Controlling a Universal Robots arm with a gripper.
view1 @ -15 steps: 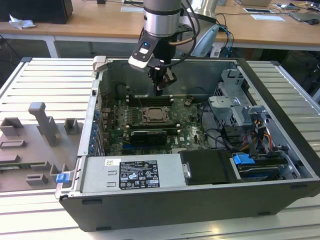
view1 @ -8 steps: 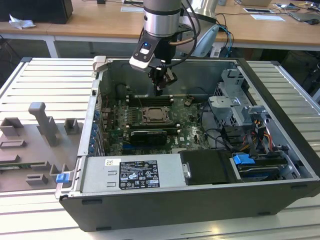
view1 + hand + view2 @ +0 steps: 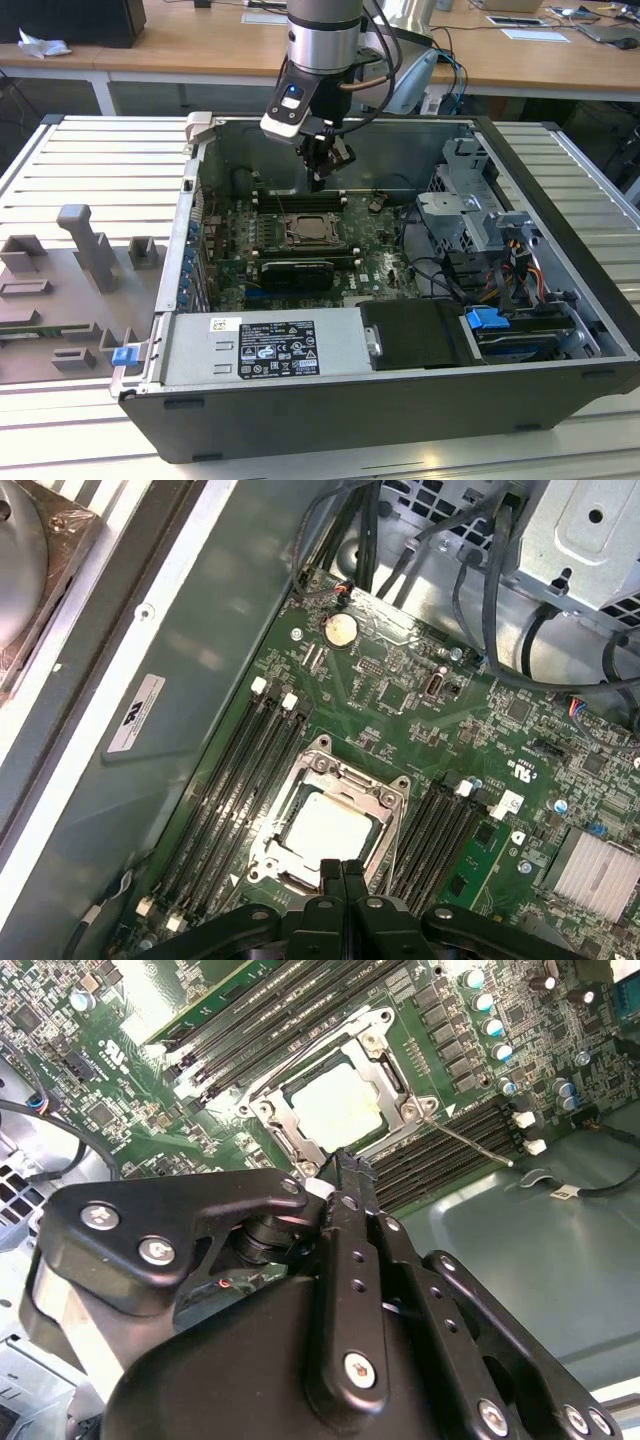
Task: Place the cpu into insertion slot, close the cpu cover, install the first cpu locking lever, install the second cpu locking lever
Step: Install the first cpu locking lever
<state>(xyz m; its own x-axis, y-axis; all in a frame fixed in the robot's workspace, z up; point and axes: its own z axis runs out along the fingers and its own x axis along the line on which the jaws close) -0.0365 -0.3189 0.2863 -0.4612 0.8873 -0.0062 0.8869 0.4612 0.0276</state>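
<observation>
The cpu [image 3: 325, 830] [image 3: 335, 1105] lies flat in the insertion slot [image 3: 292, 238] on the green board, its pale metal face showing. The cpu cover [image 3: 350, 767] [image 3: 392, 1078] lies down around it as a silver frame. A thin metal lever rod [image 3: 470, 1140] sticks out from one corner of the socket, over the memory slots. My gripper [image 3: 318, 182] [image 3: 343, 872] [image 3: 346, 1165] hangs above the socket's edge, apart from it. Its fingers are shut together with nothing between them.
Long memory slots [image 3: 245, 780] flank the socket on both sides. A black card [image 3: 295, 272] lies in front of it, with the power supply [image 3: 270, 345] beyond that. A drive cage [image 3: 470, 215] and cables fill the exterior view's right. Case walls surround the board. A grey fixture [image 3: 90, 250] stands outside.
</observation>
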